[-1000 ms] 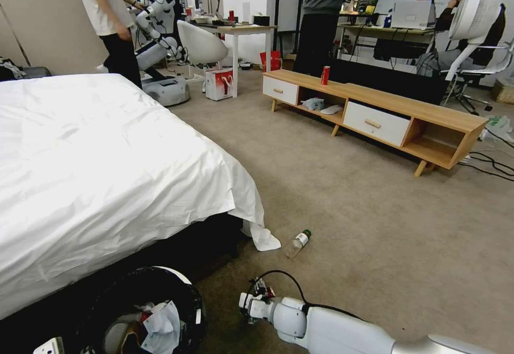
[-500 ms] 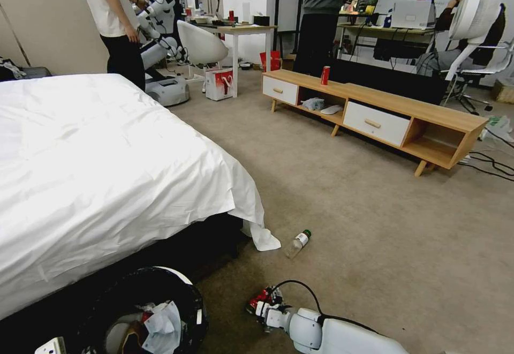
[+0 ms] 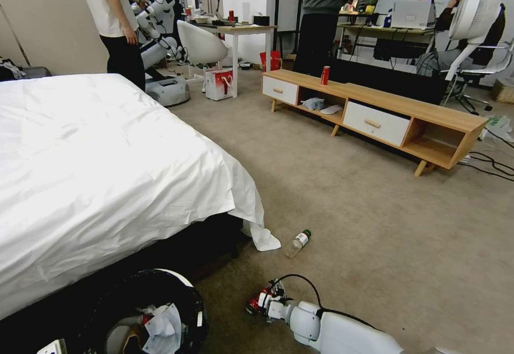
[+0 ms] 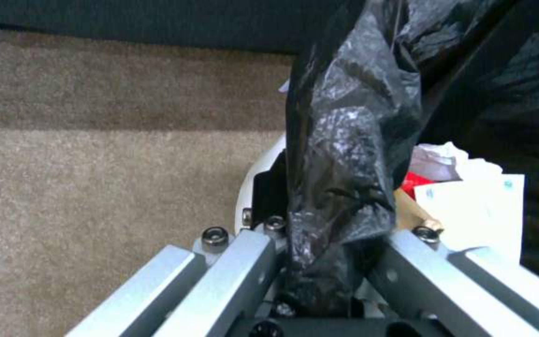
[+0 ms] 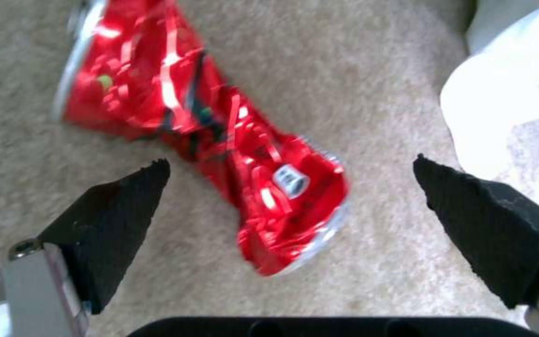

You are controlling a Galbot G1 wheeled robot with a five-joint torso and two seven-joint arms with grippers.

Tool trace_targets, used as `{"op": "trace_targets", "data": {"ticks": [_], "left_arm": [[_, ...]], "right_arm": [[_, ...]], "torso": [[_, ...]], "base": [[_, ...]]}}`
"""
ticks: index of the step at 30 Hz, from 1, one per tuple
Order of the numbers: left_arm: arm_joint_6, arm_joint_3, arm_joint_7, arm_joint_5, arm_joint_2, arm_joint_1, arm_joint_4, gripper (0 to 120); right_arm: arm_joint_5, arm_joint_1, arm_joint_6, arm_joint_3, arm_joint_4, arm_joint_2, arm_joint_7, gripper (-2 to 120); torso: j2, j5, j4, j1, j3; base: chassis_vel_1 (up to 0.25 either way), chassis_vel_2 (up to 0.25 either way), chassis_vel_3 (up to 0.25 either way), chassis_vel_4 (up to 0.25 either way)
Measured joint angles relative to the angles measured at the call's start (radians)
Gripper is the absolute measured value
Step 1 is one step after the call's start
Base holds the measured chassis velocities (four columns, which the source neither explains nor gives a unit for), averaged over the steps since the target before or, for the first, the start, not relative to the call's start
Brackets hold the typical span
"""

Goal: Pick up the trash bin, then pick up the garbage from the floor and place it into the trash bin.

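Right end effector point(image 5: 288, 164) spread wide around crushed red can point(image 5: 207, 131); left end effector point(image 4: 325, 262) clamps trash bin point(image 4: 344, 140) liner

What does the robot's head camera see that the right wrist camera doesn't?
Head view alone: the bed, the trash bin with tissues inside, the clear bottle lying on the floor, and the wooden cabinet with an upright red can on top.

Right wrist view alone: the crushed can's dents and small label up close, lying between the two spread black fingertips.

Both: the carpet, the crushed red can, and the right claw low over it, not yet gripping.
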Motion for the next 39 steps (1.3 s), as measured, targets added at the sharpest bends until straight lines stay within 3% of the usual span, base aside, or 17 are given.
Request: {"op": "trace_targets", "data": {"ticks": [39], "left_arm": [[-0.002,0.005,0.004,-0.001,-0.003,-0.001,0.003,0]], "right_arm": [[0.020,0.022,0.175,-0.009,-0.242,0.153,-0.016,99]], "torso": [[0.000,-0.0003,-0.0003,0.000,0.000]], "base": [[0.000,0.000,0.000,0.000]]}}
